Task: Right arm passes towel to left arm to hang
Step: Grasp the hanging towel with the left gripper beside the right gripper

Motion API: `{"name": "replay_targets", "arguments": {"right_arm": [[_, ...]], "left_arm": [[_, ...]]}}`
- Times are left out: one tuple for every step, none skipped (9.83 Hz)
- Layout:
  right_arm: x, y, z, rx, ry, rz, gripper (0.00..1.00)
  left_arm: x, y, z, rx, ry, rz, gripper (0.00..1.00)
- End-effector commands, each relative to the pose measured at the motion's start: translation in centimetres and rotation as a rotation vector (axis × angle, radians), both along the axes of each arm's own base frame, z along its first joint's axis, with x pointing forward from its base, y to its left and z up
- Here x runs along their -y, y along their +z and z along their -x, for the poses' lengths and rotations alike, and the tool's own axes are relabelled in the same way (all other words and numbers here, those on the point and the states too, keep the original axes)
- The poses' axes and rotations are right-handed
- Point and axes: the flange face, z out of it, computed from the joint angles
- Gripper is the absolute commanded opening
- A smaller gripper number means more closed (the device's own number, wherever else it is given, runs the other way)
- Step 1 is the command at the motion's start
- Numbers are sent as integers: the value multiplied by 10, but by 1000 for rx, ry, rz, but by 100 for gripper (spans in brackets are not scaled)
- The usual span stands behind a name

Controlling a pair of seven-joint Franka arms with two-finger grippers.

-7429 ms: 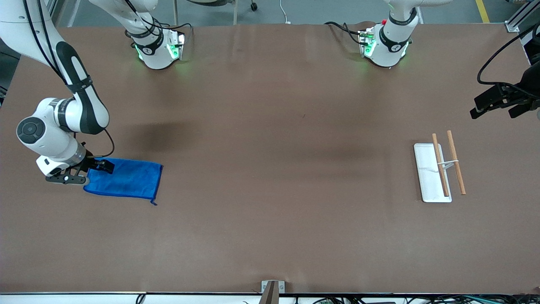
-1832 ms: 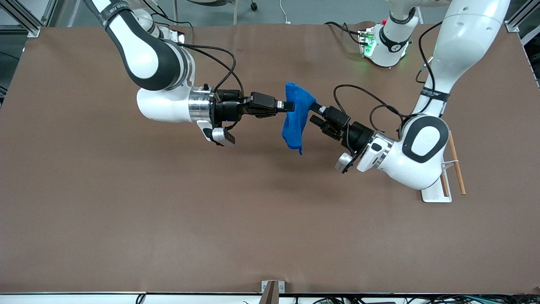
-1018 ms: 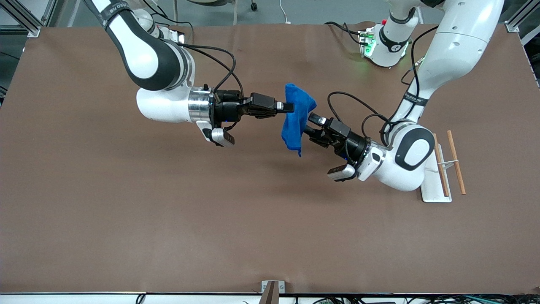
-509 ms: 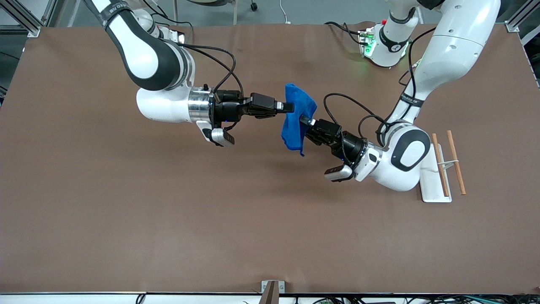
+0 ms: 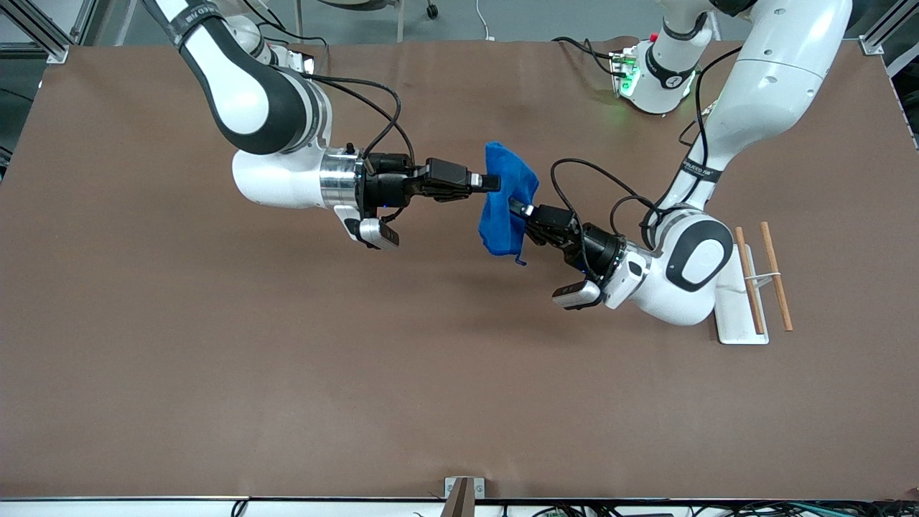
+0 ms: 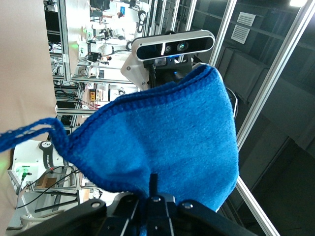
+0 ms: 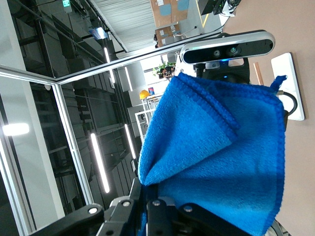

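Handover step, mid-air, both arms on the cloth at once.

Landmark is the towel (image 5: pixel 508 208). Nearest the front camera relative to it: bare brown table (image 5: pixel 431 388), nothing on it. Toward the left arm's end of the table from the towel sits a white rack base (image 5: pixel 731 291) with 2 wooden rods (image 5: pixel 777 286) across it, the likely hanging spot, well apart from the towel.

The towel hangs bunched and vertical above the table middle, off the surface, small loop dangling at its lower corner. The left gripper (image 5: pixel 518 210) is clenched on the towel's lower edge on the side facing the rack; the left wrist view shows blue cloth rising straight out of the pinched fingers (image 6: pixel 153 196). The right gripper (image 5: pixel 491 182) is clamped on the towel's upper part from the other side; the right wrist view shows cloth pinched in its fingers (image 7: pixel 156 209) too. So 2 grips, 1 towel.

Farthest from the camera, past the towel: both green-lit bases (image 5: pixel 650 72) along the table's top edge.

Judgement: transfer is about half done, hang not started. Next move calls for the right gripper to let go and back away clear of the folds, then the left arm carries the towel over the rods. Risk: left grip is near an edge, cloth may slip or drape unevenly once released.
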Motion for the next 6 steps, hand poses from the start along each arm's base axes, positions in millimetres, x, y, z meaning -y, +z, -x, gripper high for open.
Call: {"name": "replay_targets", "arguments": {"right_arm": [[5, 8, -4, 14, -20, -12, 97], [8, 6, -6, 25, -20, 2, 100], [17, 7, -12, 47, -14, 35, 100], [30, 7, -21, 62, -4, 81, 100], [50, 7, -32, 84, 16, 173, 100], [76, 9, -47, 114, 38, 262, 100]], "left_arm": [[0, -14, -1, 5, 22, -7, 0], [0, -10, -3, 15, 24, -3, 0], [-1, -5, -7, 22, 23, -9, 0], [-4, -5, -9, 21, 23, -17, 0], [-5, -5, -9, 35, 16, -33, 0], [-11, -4, -14, 82, 1, -92, 0]]}}
